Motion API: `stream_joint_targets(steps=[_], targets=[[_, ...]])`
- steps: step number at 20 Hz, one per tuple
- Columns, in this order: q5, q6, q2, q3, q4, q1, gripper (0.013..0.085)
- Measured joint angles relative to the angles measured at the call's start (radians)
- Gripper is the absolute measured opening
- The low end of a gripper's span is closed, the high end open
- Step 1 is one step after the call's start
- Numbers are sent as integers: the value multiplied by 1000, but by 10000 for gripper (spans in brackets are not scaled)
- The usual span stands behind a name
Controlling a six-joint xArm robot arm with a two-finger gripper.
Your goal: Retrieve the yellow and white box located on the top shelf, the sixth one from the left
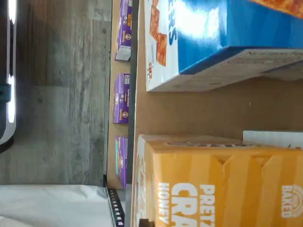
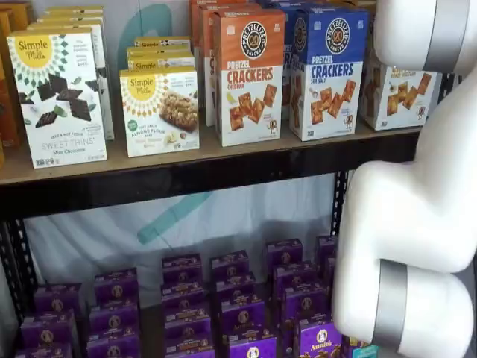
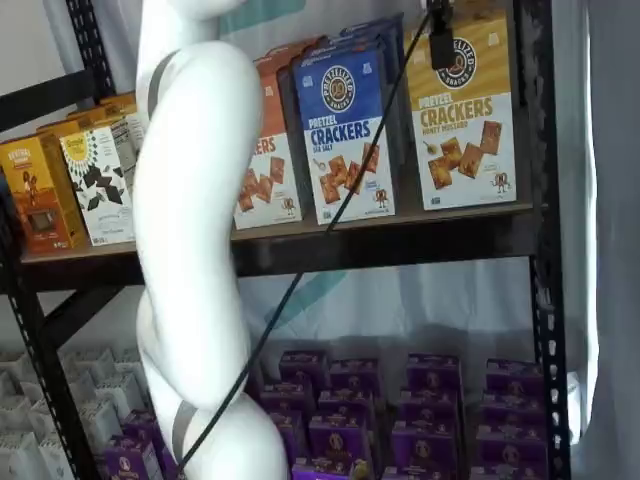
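The yellow and white box (image 3: 465, 120) stands at the right end of the top shelf (image 3: 400, 228), next to a blue cracker carton (image 3: 345, 130). In a shelf view, my white arm covers most of the box (image 2: 399, 93). The wrist view looks onto its yellow top and face (image 1: 222, 184), with a bare strip of shelf board (image 1: 213, 111) between it and the blue carton (image 1: 227, 33). My gripper (image 3: 441, 38) shows only as a black piece hanging from the upper edge, in front of the box's upper left corner, with a cable beside it. No gap or grip shows.
An orange cracker carton (image 2: 250, 82) and white Simple Mills boxes (image 2: 159, 108) stand further left on the top shelf (image 2: 223, 158). Purple boxes (image 2: 223, 306) fill the lower level. A black upright (image 3: 535, 250) runs just right of the yellow box. My arm (image 3: 195, 250) stands before the shelves.
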Motion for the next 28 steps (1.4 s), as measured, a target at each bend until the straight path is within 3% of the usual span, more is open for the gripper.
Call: stream_joint_targets(steps=[2, 3, 11, 20, 28], targets=[[2, -1, -1, -1, 0, -1, 650], [3, -2, -2, -1, 1, -3, 610], [58, -9, 3, -39, 0, -16, 610], [117, -31, -97, 39, 13, -51, 610], [119, -59, -226, 176, 4, -75, 610]])
